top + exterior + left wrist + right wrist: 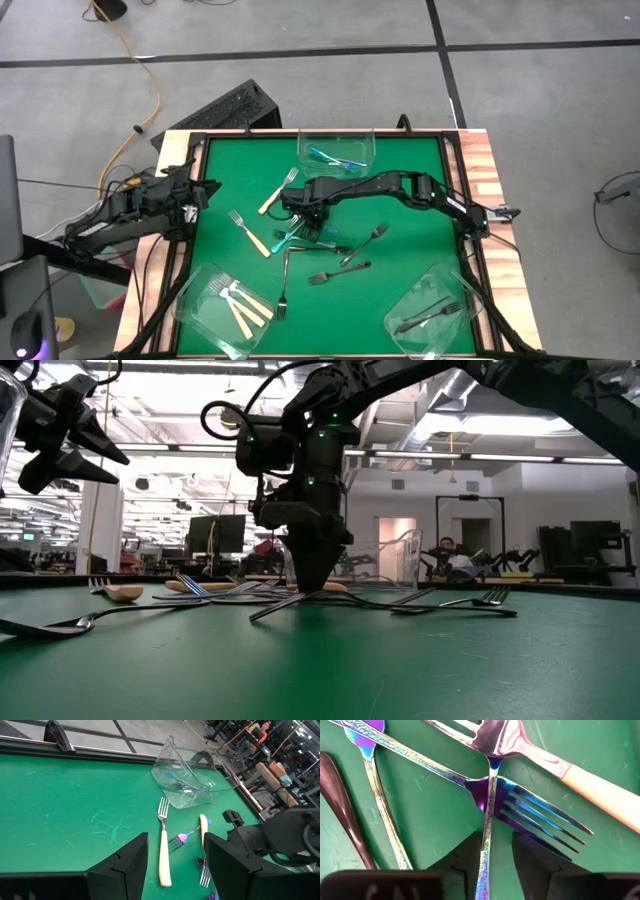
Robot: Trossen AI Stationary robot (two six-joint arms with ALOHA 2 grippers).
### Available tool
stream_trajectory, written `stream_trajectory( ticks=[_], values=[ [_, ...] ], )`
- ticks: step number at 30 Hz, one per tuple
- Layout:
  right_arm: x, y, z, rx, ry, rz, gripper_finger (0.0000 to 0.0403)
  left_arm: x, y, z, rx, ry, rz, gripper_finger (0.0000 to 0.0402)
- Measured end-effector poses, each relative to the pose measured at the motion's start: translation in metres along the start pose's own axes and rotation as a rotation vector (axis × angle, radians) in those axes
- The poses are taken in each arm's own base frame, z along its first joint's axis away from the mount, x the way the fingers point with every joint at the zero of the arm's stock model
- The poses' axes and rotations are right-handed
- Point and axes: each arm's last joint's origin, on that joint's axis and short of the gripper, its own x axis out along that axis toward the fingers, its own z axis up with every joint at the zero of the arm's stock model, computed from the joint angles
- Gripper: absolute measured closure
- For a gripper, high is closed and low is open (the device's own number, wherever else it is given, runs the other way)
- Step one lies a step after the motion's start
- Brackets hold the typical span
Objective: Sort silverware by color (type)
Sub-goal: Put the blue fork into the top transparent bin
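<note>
Green felt covers the table (400, 190), which fills the middle of the high view inside a wooden frame. The right arm (400, 187) reaches from the right edge toward the centre, and its gripper (313, 212) stands down on a pile of forks just left of centre. In the right wrist view the two dark fingers (462, 852) stand apart on either side of one blue fork handle (485, 860) at the bottom middle; they straddle it, and I cannot tell if they already press it. This handle lies over the tines of another blue fork (520, 807), with a cream fork (580, 780) at the upper right. The left gripper (195, 190) hangs above the left rim of the table, jaws part open and empty.

Three clear tubs stand on the felt. The tub at the top centre (337, 153) holds blue forks, the tub at the lower left (225, 305) holds cream forks (240, 300), and the tub at the lower right (435, 312) holds grey forks (430, 315).

Loose forks lie in the middle: a cream one (277, 192) at the upper left of the pile, another cream one (250, 233) to its left, and grey ones (340, 273) to the lower right, with one grey fork (284, 285) near the bottom centre.
</note>
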Motion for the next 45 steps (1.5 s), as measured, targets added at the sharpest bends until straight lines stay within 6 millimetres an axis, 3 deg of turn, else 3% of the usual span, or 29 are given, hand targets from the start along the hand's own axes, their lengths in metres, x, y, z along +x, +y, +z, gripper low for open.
stream_trajectory(
  ticks=[3, 11, 22, 36, 45],
  values=[
    [0.013, -0.001, -0.001, -0.004, 0.041, 0.006, 0.0291, 0.0, 0.0, 0.0, 0.0, 0.0, 0.0, 0.0226],
    [0.012, 0.003, -0.003, -0.009, 0.045, -0.003, 0.039, 0.0, 0.0, 0.0, 0.0, 0.0, 0.0, 0.0226],
    [-0.012, 0.007, 0.005, -0.014, 0.038, 0.009, 0.0399, 0.0, 0.0, 0.0, 0.0, 0.0, 0.0, 0.0226],
    [-0.063, 0.011, 0.017, -0.016, -0.035, 0.034, 0.0402, 0.0, 0.0, 0.0, 0.0, -0.004, 0.003, 0.0226],
    [-0.072, 0.009, 0.015, -0.029, -0.041, 0.02, 0.0383, 0.0, 0.0, 0.0, -0.001, -0.005, 0.005, 0.0226]
  ],
)
